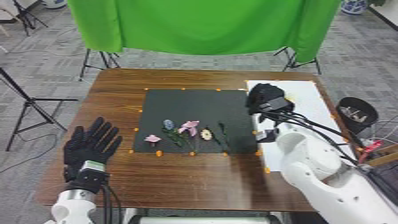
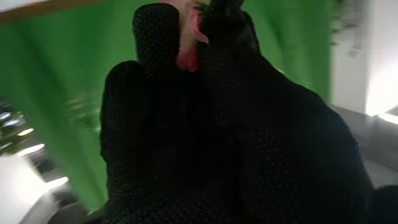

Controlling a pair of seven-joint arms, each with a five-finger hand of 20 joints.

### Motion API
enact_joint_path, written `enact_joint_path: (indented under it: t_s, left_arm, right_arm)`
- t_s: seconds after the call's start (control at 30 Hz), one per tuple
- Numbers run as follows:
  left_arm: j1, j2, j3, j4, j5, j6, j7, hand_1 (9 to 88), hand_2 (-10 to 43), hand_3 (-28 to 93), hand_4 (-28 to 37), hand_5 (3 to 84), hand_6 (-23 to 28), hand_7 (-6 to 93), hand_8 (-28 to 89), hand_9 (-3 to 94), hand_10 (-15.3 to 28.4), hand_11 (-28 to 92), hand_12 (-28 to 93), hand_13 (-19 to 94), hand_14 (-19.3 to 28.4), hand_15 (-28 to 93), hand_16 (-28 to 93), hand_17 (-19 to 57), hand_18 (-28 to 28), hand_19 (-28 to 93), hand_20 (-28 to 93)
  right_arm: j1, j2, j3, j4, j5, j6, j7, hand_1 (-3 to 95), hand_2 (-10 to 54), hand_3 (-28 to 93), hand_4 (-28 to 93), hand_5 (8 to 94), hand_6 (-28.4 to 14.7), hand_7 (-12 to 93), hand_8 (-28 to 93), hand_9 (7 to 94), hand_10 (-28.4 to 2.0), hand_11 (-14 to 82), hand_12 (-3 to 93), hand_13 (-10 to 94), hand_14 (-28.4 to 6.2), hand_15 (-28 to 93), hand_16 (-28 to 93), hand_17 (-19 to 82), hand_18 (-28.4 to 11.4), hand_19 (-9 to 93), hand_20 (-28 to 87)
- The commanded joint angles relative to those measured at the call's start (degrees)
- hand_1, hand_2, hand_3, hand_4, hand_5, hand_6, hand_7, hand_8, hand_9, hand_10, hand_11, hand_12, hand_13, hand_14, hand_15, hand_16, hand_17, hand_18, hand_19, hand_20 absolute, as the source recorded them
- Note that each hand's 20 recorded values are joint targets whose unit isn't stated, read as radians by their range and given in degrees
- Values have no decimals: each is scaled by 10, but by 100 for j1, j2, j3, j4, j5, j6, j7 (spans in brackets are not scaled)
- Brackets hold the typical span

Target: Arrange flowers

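Black fabric covers the robot's right hand (image 1: 266, 98), which is above the white sheet (image 1: 308, 109) on the right of the brown wooden table (image 1: 182, 187). In the right wrist view its fingers and thumb pinch a pink flower piece (image 2: 187, 59) near their tips, with a bit of green beside it (I cannot tell how long its stem is). The left hand (image 1: 87, 147) is at the table's left side, open, its fingers straight and spread. Between the hands is a dark mat (image 1: 182, 105), and on its half nearer the robot the other flowers form a loose row: from the left, a small pink flower (image 1: 153, 138), a bluish one (image 1: 168, 124), a larger pink bloom (image 1: 188, 127), a cream flower (image 1: 206, 134) and a slim green stem (image 1: 224, 137) (whether that last one bears a blossom, I can't tell). Small orange marks (image 1: 159, 153) dot the mat's edges, and a green cloth (image 1: 204, 27) hangs beyond the table.
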Motion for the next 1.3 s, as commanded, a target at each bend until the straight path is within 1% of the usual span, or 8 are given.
enact_joint_path:
  t_s: [0.03,0.17,0.47,0.63,0.77,0.93,1.23,1.3]
  left_arm:
    - [-16,13,36,-10,36,-64,-103,262,170,707,-283,413,106,152,-94,335,165,280,109,238,172,439,-76,-76,154,383,103]
    - [-46,1,40,12,83,-50,-220,264,171,705,-283,413,107,151,-94,335,164,282,109,238,172,438,-76,-76,154,383,103]
    - [-55,-35,44,26,29,11,-217,263,182,704,-283,413,107,151,-94,336,165,282,109,238,172,440,-77,-76,155,383,103]
    - [-26,-60,44,20,-15,19,-200,261,178,708,-283,414,107,151,-94,337,165,282,109,238,172,439,-76,-75,154,383,102]
    - [-34,-65,41,25,-12,20,-190,260,176,707,-283,414,108,151,-93,337,165,282,109,238,172,439,-76,-75,154,383,102]
    - [-30,-57,43,19,-24,42,-151,261,173,709,-283,415,108,150,-93,336,166,281,109,238,172,440,-76,-75,154,383,103]
    - [-61,-47,104,12,3,-59,-80,262,168,709,-283,414,107,152,-94,336,165,282,110,238,172,440,-76,-76,155,384,103]
    - [-58,-21,95,17,35,-154,-67,262,168,708,-283,414,107,153,-94,335,165,282,110,238,172,439,-76,-75,154,383,103]
  right_arm:
    - [202,-761,-632,296,-376,-457,-248,673,-95,728,-283,742,22,298,-11,852,-87,64,385,747,-50,189,467,280,-154,912,167]
    - [114,-1001,-648,484,-613,-869,-143,663,-95,731,-283,738,20,298,-17,847,-87,65,381,742,-49,194,462,288,-156,879,201]
    - [112,-1011,-688,496,-614,-942,171,644,-95,728,-283,697,16,263,-37,810,-91,65,358,714,-49,213,438,304,-167,758,310]
    - [48,-991,-625,397,-576,-1077,220,616,-95,736,-283,662,19,231,-145,756,-99,95,303,701,-57,257,423,294,-188,759,382]
    - [4,-987,-540,325,-464,-1120,232,565,-95,744,-283,614,8,210,-148,685,-114,184,187,677,-65,295,394,287,-197,767,387]
    - [-18,-934,-462,195,-424,-1186,255,495,-95,799,-283,537,-9,179,-135,639,-117,187,172,647,-87,378,323,281,-205,784,396]
    - [88,-517,18,431,-850,-866,404,382,-95,827,-283,492,-21,154,-127,557,-148,141,158,561,-121,432,200,272,-215,791,398]
    - [180,-468,502,449,-487,-1441,702,369,-95,829,-283,456,-30,145,-121,480,-158,111,152,501,-132,429,190,264,-216,792,393]
